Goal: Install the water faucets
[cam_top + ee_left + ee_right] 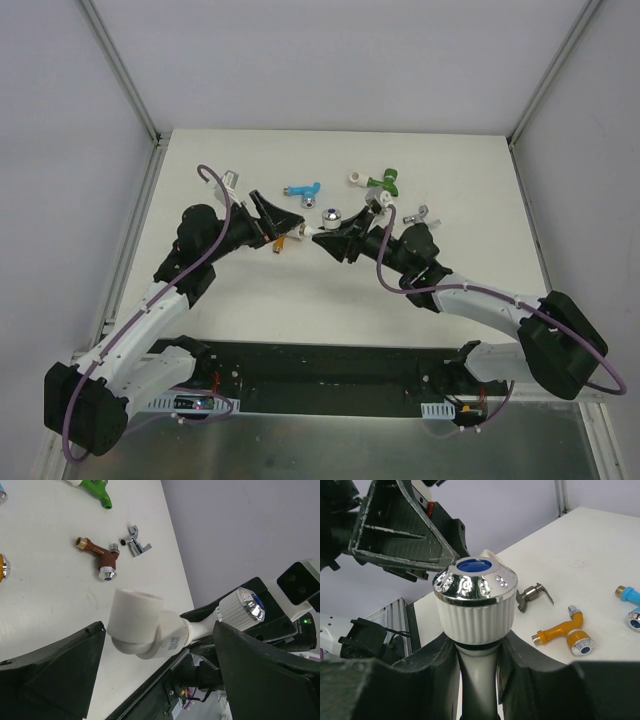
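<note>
**Step in hand.** You are mating the white faucet to the white pipe fitting, held in the air at centre frame of the top view, between the two arms. The right gripper is clamped on the faucet's neck just below the ribbed, chrome-capped knob. The left gripper is spread wide, its fingers to either side of the fitting; the right-hand finger clearly stands off it.

**Next move, in my judgement.** Close the left gripper on the fitting to brace it. Then turn the faucet from the right side, keeping both parts on one axis.

**Other faucets.** All lie loose on the table:
- brown faucet, upper left of the left wrist view
- orange faucet, right of the right wrist view
- blue faucet and green faucet, upper centre of the top view

**Not verifiable.**
- The joint where faucet enters fitting is too poorly shown to tell whether it is seated.
- The white faucet's spout is hidden.
- The blue faucet is cut off at the right edge of the right wrist view.
</note>
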Robot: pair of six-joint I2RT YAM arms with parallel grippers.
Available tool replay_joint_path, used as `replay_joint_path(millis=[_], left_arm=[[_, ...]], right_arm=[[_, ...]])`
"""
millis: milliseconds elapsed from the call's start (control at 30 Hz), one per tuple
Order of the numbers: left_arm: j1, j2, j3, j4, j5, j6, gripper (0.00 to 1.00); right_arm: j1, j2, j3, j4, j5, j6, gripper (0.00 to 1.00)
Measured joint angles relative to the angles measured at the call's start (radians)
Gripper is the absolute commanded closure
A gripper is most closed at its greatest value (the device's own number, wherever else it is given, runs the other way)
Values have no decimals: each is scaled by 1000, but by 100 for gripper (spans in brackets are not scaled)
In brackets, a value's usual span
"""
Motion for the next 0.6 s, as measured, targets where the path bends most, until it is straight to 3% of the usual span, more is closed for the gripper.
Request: replay_joint_path(millis=[300,600], left_arm=[[1,2,-162,280,3,-126,14],[1,46,-185,540,39,-225,37]], right_arm=[[-21,-18,0,42,-43,13,100],[-24,-18,0,121,-77,42,100]])
